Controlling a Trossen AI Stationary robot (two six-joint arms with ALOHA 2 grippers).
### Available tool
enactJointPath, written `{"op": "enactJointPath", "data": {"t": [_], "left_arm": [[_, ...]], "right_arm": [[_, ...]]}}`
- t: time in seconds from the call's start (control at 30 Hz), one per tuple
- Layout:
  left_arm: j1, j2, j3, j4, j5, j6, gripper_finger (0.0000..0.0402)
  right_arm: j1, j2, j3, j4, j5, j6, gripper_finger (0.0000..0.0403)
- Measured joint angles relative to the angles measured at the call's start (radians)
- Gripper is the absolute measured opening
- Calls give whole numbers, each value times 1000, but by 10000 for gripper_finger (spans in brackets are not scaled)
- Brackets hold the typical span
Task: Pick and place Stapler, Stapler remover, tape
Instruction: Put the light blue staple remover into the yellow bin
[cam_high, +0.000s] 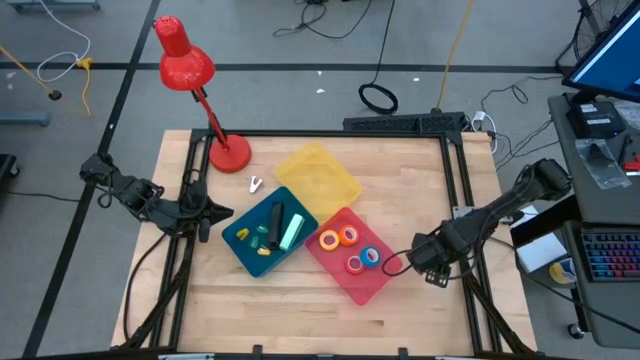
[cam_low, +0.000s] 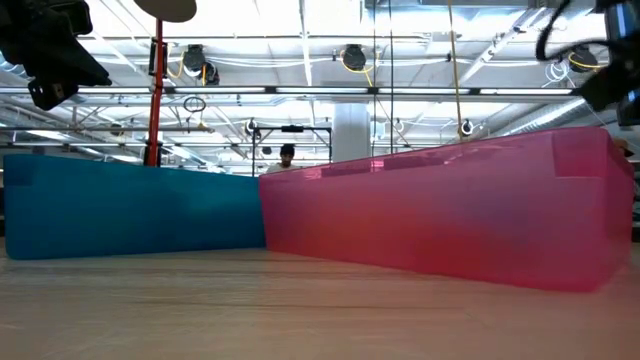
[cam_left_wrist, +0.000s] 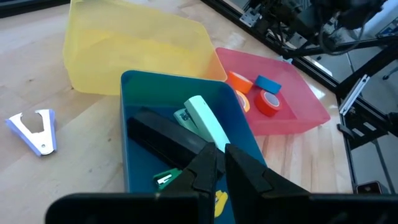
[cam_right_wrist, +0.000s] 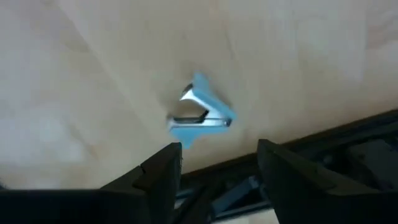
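Observation:
A pale blue stapler remover (cam_right_wrist: 202, 117) lies on the wood beside the table's dark right rail. My right gripper (cam_right_wrist: 217, 155) hangs over it, pointing down, open, fingers clear of it; in the high view the gripper (cam_high: 432, 270) hides it. Another stapler remover (cam_high: 255, 184) lies left of the yellow tray. A black stapler (cam_left_wrist: 165, 140) and a mint stapler (cam_left_wrist: 205, 121) lie in the blue tray (cam_high: 240, 245). Tape rolls (cam_high: 340, 238) lie in the pink tray (cam_high: 345, 285). My left gripper (cam_left_wrist: 219, 158) is shut above the blue tray's left side.
A yellow tray (cam_high: 317, 178) stands behind the blue and pink trays. A red desk lamp (cam_high: 228, 152) stands at the far left. Black frame rails (cam_high: 462, 200) run along the table's sides. Bare wood lies along the near edge (cam_high: 300, 320).

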Motion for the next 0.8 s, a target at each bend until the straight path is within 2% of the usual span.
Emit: {"op": "enactJointPath", "data": {"t": [0.33,0.63,0.8], "left_arm": [[0,0,0,0,0,-74,33],[0,0,0,0,0,-75,33],[0,0,0,0,0,-74,33]], "right_arm": [[-17,0,-171,101,21,28,209],[-17,0,-179,195,27,24,212],[-17,0,-179,217,70,4,208]]}}
